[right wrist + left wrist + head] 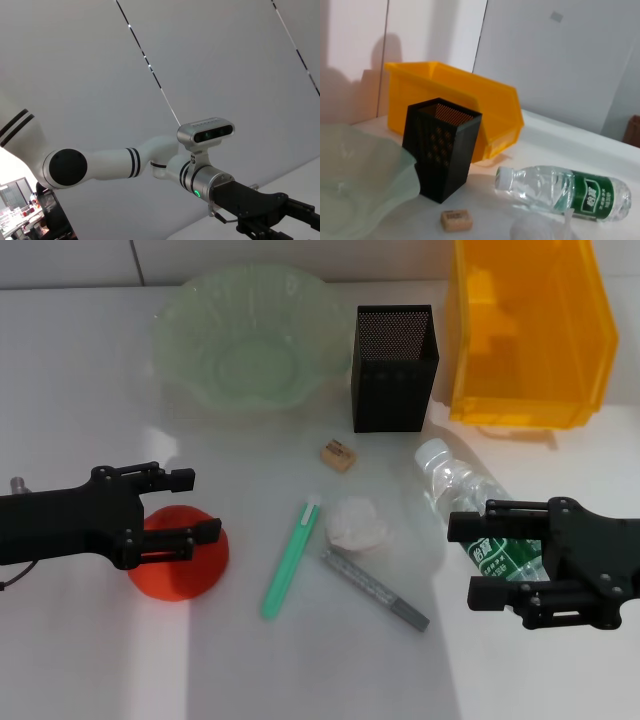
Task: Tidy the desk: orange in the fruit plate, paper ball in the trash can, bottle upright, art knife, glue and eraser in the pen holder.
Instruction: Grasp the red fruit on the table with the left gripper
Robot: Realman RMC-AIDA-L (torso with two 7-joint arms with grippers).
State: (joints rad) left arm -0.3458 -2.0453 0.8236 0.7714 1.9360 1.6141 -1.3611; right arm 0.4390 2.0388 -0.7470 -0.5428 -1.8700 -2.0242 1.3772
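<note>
White desk (80, 360): nothing is sorted yet, you see. Orange (178, 565), paper ball (356, 524), eraser (338, 455) and fallen bottle (480, 515) lie before the pen holder (393, 368). Left gripper (185, 508) gapes over the orange and right gripper (470, 560) over the bottle, both holding nothing.

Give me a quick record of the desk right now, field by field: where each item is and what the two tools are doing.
orange: on desk, under left tool
left tool: open, over orange
right tool: open, over bottle
bottle: lying on its side, cap toward pen holder
pen holder: upright, between fruit plate and trash can
fruit plate: nothing in it
trash can: far right
paper ball: mid-desk
eraser: before pen holder
</note>
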